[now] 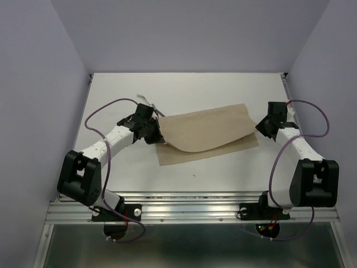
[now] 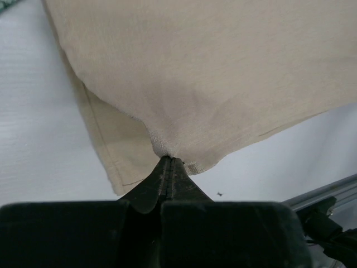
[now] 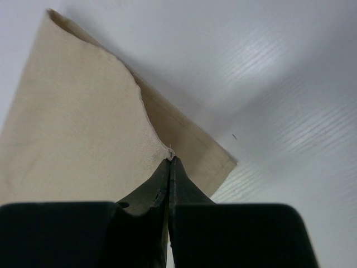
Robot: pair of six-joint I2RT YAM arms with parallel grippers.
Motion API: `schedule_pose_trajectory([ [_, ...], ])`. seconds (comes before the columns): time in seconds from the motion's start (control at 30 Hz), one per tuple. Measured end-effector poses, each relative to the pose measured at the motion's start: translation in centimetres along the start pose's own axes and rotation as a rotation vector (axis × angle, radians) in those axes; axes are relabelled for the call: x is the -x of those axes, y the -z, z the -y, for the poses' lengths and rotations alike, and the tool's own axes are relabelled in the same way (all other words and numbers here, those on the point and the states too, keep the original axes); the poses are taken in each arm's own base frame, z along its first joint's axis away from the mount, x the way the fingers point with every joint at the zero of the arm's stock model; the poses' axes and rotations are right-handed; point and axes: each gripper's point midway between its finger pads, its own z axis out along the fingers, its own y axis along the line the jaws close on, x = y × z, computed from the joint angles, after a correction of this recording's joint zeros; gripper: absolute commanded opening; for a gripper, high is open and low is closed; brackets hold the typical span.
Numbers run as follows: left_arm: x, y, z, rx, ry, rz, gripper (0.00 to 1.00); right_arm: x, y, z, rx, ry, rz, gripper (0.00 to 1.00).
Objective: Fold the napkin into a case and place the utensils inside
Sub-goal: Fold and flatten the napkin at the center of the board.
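At the table's middle, between the two arms:

- **Left gripper** (image 2: 169,159): jaws pressed together, with the left edge of the napkin (image 1: 209,134) pinched at their tips. The cloth puckers at the pinch.
- **Right gripper** (image 3: 170,159): jaws likewise pressed together, nipping the napkin's right edge at the very tip.
- **Napkin:** beige-tan and doubled over. The upper layer is raised and slung between the two pinches. The lower layer lies flat on the table (image 1: 184,89), and its near strip shows past the upper layer.
- **Utensils** (image 1: 143,99): slim pale pieces on the table just beyond the left gripper, apart from the cloth. They are too small to count.
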Motion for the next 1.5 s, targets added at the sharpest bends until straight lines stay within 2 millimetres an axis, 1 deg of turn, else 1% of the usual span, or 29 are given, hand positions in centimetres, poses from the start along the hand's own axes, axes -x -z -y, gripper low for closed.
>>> schedule_pose_trajectory([
  [0.03,1.2,0.9,1.0,-0.018,-0.010,0.029,0.00,0.8,0.3,-0.4,0.011,-0.004,0.015,0.01],
  [0.1,3.3,2.7,2.9,-0.063,-0.031,0.093,0.00,2.9,1.3,-1.6,0.046,-0.017,0.063,0.01],
  [0.13,4.4,4.0,4.0,-0.093,-0.043,0.136,0.00,3.9,1.9,-2.2,0.064,-0.022,0.088,0.01],
  [0.23,5.3,6.5,5.3,-0.142,-0.061,0.200,0.00,5.5,3.6,-3.0,0.103,-0.033,0.141,0.01],
  [0.3,5.2,7.3,5.4,-0.156,-0.064,0.214,0.00,5.7,4.1,-2.9,0.112,-0.037,0.155,0.01],
  [0.37,4.5,7.3,5.0,-0.159,-0.064,0.208,0.00,5.1,4.1,-2.4,0.106,-0.037,0.150,0.01],
  [0.4,3.8,6.8,4.4,-0.153,-0.062,0.196,0.00,4.7,4.0,-2.1,0.102,-0.035,0.145,0.01],
  [0.43,3.0,6.3,3.7,-0.144,-0.056,0.177,0.00,3.7,3.7,-1.3,0.087,-0.031,0.126,0.01],
  [0.5,0.2,4.5,1.5,-0.103,-0.036,0.103,0.00,1.7,2.9,0.1,0.052,-0.020,0.084,0.01],
  [0.57,-2.2,3.2,-0.4,-0.064,-0.014,0.038,0.00,-0.4,2.1,1.6,0.015,-0.007,0.038,0.01],
  [0.6,-3.1,2.7,-1.1,-0.051,-0.006,0.015,0.00,-1.3,1.9,2.3,-0.003,-0.004,0.017,0.01],
  [0.67,-4.9,2.0,-2.4,-0.033,0.009,-0.031,0.00,-2.5,1.6,3.2,-0.028,0.003,-0.013,0.01],
  [0.7,-5.6,1.7,-2.8,-0.027,0.015,-0.046,0.00,-2.9,1.6,3.5,-0.037,0.005,-0.023,0.01],
  [0.77,-6.2,1.4,-3.3,-0.020,0.023,-0.060,0.00,-2.9,1.4,3.4,-0.038,0.005,-0.023,0.01],
  [0.83,-6.4,1.2,-3.4,-0.022,0.028,-0.063,0.00,-2.9,1.4,3.4,-0.038,0.005,-0.024,0.01],
  [1.03,-5.7,1.1,-2.8,-0.047,0.025,-0.037,0.00,-2.9,1.3,3.4,-0.039,0.006,-0.025,0.01],
  [1.1,-5.6,1.2,-2.7,-0.045,0.025,-0.036,0.00,-2.5,1.4,3.3,-0.035,0.001,-0.017,0.01],
  [1.17,-5.0,1.8,-2.3,-0.042,0.023,-0.029,0.00,-1.6,1.9,2.8,-0.024,-0.008,0.002,0.01],
  [1.27,-3.5,3.1,-0.9,-0.072,0.011,0.015,0.00,0.0,2.7,1.9,0.005,-0.021,0.040,0.01],
  [1.33,-2.5,4.4,0.2,-0.097,0.001,0.049,0.00,1.2,3.5,1.2,0.031,-0.029,0.071,0.01],
  [1.4,-1.2,6.1,1.5,-0.137,-0.014,0.099,0.00,2.1,4.3,0.7,0.050,-0.038,0.101,0.01],
  [1.5,-0.7,7.3,2.3,-0.168,-0.025,0.133,0.00,2.6,5.0,0.6,0.062,-0.043,0.120,0.01],
])
